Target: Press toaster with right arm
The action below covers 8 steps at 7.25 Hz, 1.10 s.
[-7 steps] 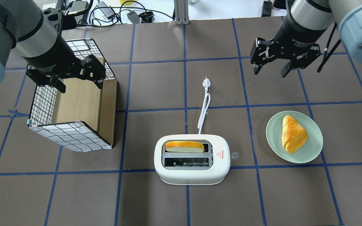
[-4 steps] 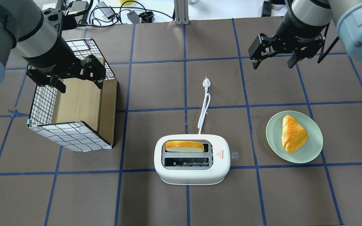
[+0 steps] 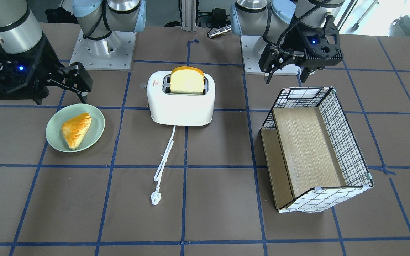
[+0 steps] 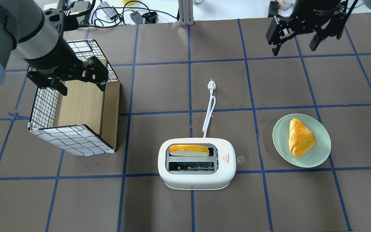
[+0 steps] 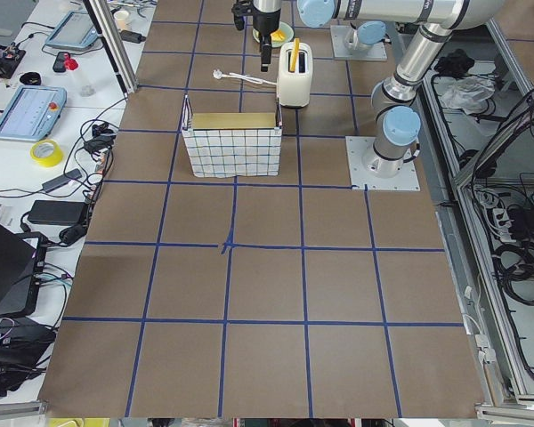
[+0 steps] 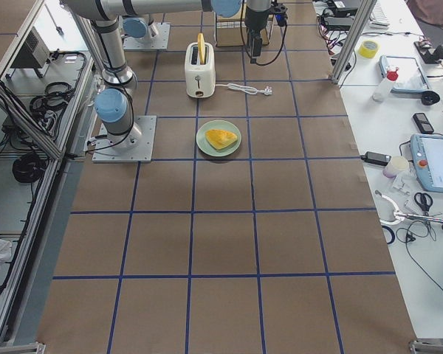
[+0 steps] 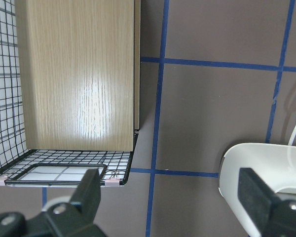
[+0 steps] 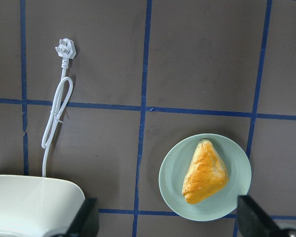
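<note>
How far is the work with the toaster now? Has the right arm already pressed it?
Nothing looks done: the bread slice stands high out of the toaster, so it seems unpressed. In hand: the right gripper hangs open over the far side of the table, apart from the toaster. Left: reach the toaster and press it down.

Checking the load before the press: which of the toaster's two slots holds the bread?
The one on the cord side of the toaster, farther from the robot, holds the upright bread slice; the slot nearer the robot is empty.
</note>
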{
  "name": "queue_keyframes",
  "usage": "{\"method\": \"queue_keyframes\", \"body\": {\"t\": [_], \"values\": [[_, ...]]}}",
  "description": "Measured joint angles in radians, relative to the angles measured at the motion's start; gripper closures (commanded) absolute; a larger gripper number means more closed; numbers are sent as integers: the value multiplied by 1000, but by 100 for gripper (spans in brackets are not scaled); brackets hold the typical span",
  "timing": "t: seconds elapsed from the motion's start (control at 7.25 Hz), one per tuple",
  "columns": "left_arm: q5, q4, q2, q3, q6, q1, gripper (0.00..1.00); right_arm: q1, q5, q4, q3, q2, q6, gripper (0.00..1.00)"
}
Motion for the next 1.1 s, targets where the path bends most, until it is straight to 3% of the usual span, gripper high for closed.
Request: {"method": "queue_keyframes", "body": {"t": [0.55,1.1], "values": [[0,0,0,0,0,0,0,41,-5,-27,40,-1,73,3],[0,0,0,0,0,0,0,29,71,-28,47,1,55,3]]}}
